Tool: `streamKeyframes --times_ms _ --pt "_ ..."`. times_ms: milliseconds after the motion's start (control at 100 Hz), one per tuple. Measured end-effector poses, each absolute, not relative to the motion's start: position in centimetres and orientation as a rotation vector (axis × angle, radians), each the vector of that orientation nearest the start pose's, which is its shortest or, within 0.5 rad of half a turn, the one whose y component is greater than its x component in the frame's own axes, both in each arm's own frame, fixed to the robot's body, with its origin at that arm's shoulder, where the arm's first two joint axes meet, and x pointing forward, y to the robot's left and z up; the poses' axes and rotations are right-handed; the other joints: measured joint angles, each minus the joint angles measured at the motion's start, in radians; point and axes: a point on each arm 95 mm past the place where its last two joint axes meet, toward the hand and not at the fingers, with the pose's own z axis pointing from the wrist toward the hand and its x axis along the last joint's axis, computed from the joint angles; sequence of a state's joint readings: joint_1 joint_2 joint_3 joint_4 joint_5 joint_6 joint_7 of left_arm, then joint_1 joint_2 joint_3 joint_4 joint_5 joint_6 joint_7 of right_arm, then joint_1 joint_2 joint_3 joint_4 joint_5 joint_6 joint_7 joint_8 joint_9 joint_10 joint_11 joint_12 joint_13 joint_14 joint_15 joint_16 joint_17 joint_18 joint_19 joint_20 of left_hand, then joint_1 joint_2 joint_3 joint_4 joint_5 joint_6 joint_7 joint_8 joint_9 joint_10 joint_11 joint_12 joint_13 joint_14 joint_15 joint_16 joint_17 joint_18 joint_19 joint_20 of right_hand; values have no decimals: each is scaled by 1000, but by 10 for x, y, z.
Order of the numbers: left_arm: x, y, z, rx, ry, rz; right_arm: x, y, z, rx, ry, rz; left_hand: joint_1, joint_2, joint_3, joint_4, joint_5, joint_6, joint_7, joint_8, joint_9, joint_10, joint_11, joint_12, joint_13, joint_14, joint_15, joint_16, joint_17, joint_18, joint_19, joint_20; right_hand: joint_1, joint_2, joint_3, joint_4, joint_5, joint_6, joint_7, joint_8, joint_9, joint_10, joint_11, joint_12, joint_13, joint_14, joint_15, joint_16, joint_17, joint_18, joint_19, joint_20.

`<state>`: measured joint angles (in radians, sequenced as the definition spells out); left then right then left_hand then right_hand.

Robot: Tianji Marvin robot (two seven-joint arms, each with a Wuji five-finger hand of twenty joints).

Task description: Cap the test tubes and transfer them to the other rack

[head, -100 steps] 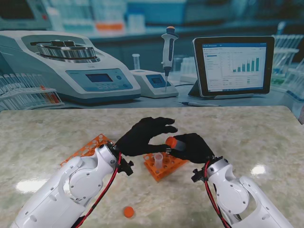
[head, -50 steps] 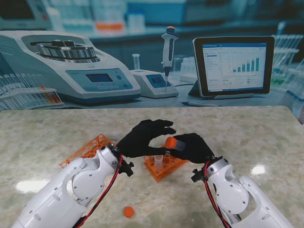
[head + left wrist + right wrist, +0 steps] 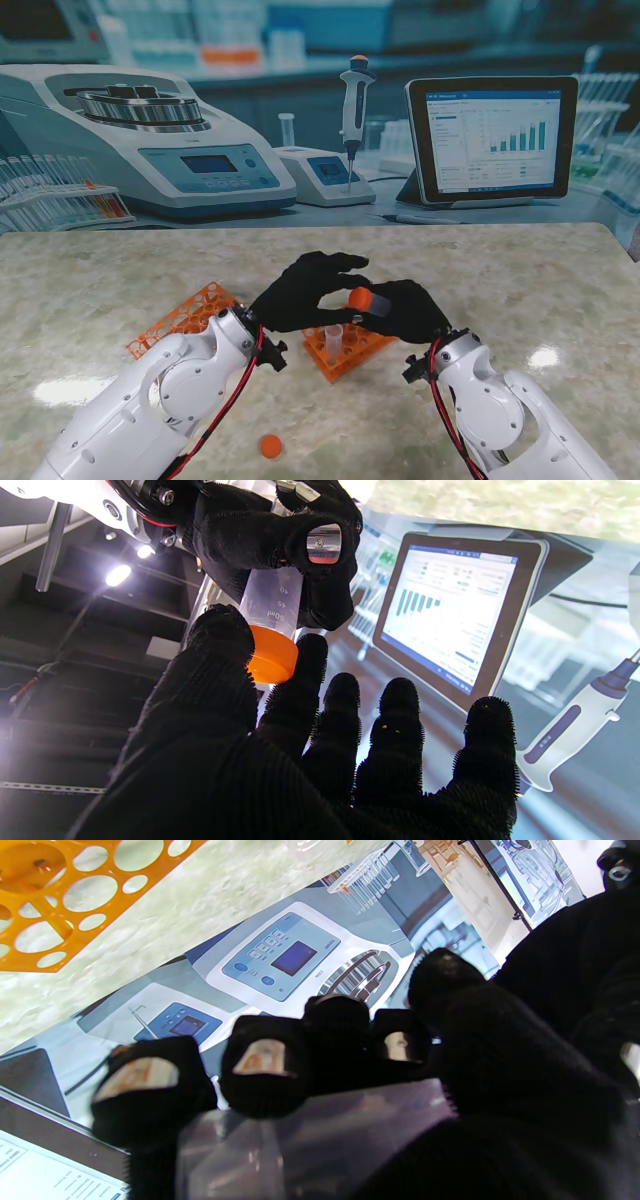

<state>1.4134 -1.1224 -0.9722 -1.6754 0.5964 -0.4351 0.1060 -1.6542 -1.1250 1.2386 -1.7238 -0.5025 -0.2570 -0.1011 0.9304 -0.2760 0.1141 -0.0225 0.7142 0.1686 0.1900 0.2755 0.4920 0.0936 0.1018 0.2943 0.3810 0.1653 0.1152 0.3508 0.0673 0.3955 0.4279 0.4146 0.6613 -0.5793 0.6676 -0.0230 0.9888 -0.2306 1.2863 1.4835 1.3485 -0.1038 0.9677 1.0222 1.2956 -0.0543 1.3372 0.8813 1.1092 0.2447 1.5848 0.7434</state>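
The clear 50 ml test tube (image 3: pixel 272 602) is held in the air over the small orange rack (image 3: pixel 345 350), lying tilted in the right hand (image 3: pixel 405 310), whose fingers are wrapped around its barrel. Its orange cap (image 3: pixel 270 655) sits on the tube's mouth, and the left hand (image 3: pixel 305 288) pinches that cap between thumb and forefinger, the other three fingers spread apart and touching nothing. In the stand's view the two black-gloved hands meet at the cap, above the rack's far edge. One open, uncapped tube (image 3: pixel 334 338) stands upright in the rack. A second, larger orange rack (image 3: pixel 180 316) lies to the left, partly hidden by the left arm. A loose orange cap (image 3: pixel 270 446) rests on the marble worktop (image 3: pixel 520 280), nearer to me and well apart from both racks. Beyond the worktop's far edge stands a backdrop showing a centrifuge (image 3: pixel 150 140), a pipette (image 3: pixel 354 100) and a tablet (image 3: pixel 492 138).
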Motion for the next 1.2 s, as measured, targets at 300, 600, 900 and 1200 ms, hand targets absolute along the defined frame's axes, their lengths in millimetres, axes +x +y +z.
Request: streamKeyframes --times_ms 300,600,900,1200 --pt "378 -125 -254 -995 1480 -2436 371 31 -289 -1736 -1438 -2592 100 -1 -115 -23 22 1 38 25 52 -35 30 0 30 -5 9 9 7 0 15 0 0 0 0 0 0 0 10 1 0 0 0 0 0 0 0 0 0 0 0 0" --pt "378 -127 -253 -989 1491 -2433 371 30 -289 -1740 -1441 -2590 124 -1 -125 -33 19 1 42 24 60 -35 37 0 42 -5 11 18 8 0 16 0 0 0 0 0 0 0 17 1 0 0 0 0 0 0 0 0 0 0 0 0" --pt "378 -128 -254 -970 1513 -2421 371 30 -290 -1740 -1451 -2581 133 -24 -13 -54 -46 1 69 4 60 -36 37 0 42 -5 11 18 8 0 16 0 0 0 0 0 0 0 19 2 0 0 0 0 0 0 0 0 0 1 -1 0" --pt "379 -131 -253 -949 1530 -2422 372 29 -290 -1738 -1456 -2577 136 -56 102 -63 -95 1 98 4 60 -36 37 0 42 -6 12 18 8 0 16 0 0 0 0 0 0 0 20 2 0 0 0 0 0 0 0 0 -2 3 -7 -1"
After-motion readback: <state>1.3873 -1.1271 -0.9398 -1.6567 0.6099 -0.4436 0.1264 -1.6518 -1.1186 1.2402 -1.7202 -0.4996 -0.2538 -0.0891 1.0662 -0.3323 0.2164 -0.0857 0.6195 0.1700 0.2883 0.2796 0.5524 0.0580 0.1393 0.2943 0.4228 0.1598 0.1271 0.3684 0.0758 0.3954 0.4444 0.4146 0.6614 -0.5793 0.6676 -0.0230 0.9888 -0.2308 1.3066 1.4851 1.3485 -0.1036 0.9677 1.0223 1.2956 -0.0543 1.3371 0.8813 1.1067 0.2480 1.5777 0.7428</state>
